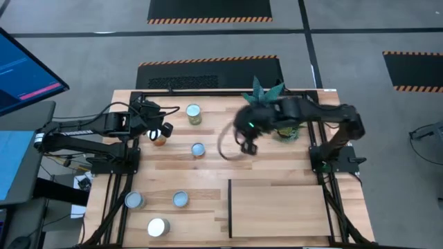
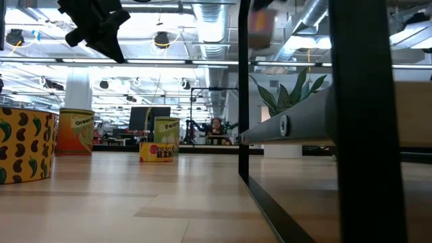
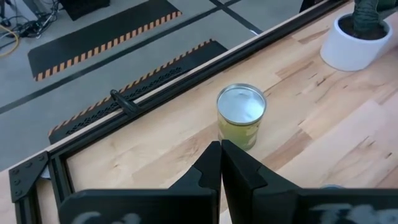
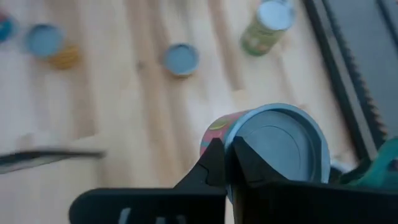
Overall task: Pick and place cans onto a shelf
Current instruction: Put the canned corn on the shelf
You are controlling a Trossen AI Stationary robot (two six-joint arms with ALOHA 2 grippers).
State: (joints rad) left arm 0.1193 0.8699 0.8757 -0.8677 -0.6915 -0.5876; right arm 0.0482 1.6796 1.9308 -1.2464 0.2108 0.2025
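Observation:
My right gripper (image 4: 227, 163) is high above the middle of the table (image 1: 208, 173), shut on a can (image 4: 273, 143) with a grey top and a reddish label. That can is a reddish blur in the low view (image 2: 260, 23). Several more cans stand upright on the table, among them one at the far side (image 1: 194, 114), one in the middle (image 1: 198, 149) and one near the front (image 1: 158, 227). The shelf (image 1: 280, 207), a light panel with a black strip, lies at the near right. My left gripper (image 3: 221, 149) hovers shut at the far left, short of a green-labelled can (image 3: 241, 118). My right gripper pinches the can at the rim of its top (image 4: 231, 142), with both fingers meeting on that edge. They come at it slanting down from above. The can is lifted clear of the table and tipped, its top turned toward the wrist.
A white plant pot (image 3: 354, 40) with teal leaves (image 1: 266, 90) stands at the far right, beside my right arm. A black frame rail (image 3: 155, 87) runs along the table's far edge. A monitor (image 1: 21, 69) stands off the table's left.

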